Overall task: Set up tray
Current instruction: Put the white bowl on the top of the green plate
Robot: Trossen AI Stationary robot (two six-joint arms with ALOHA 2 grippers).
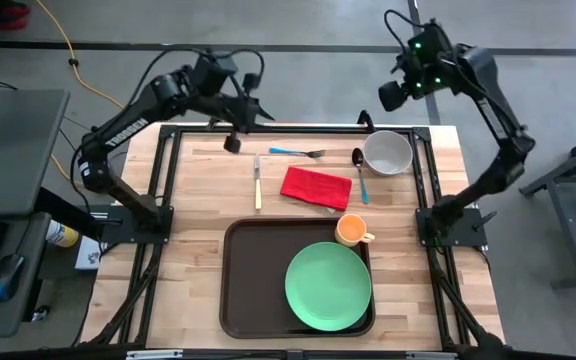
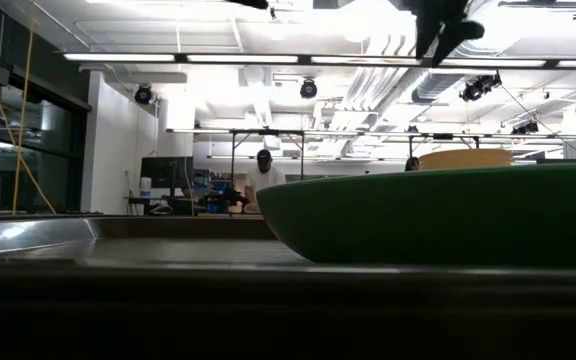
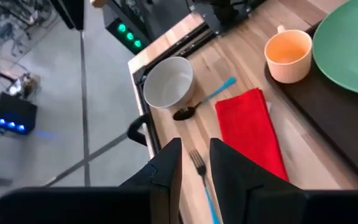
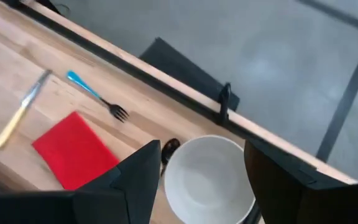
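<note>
The dark brown tray (image 1: 253,285) lies at the table's near middle. The green plate (image 1: 328,287) rests flat on its right half, and the orange cup (image 1: 351,231) stands at its far right corner. Beyond the tray lie a red napkin (image 1: 316,187), a yellow-handled knife (image 1: 258,182), a blue-handled fork (image 1: 296,152) and a blue-handled spoon (image 1: 360,175). A white bowl (image 1: 386,152) stands by the spoon. My left gripper (image 1: 233,143) hovers nearly closed over the far left, with the fork (image 3: 199,167) showing between its fingers. My right gripper (image 4: 197,171) hangs open above the bowl (image 4: 207,177).
Black frame rails (image 1: 168,180) run along the table's left, right and far edges. A desk with a keyboard and mouse (image 1: 8,270) stands off the table's left side. Bare wood (image 1: 198,190) lies left of the knife. A person (image 2: 262,175) stands far back in the room.
</note>
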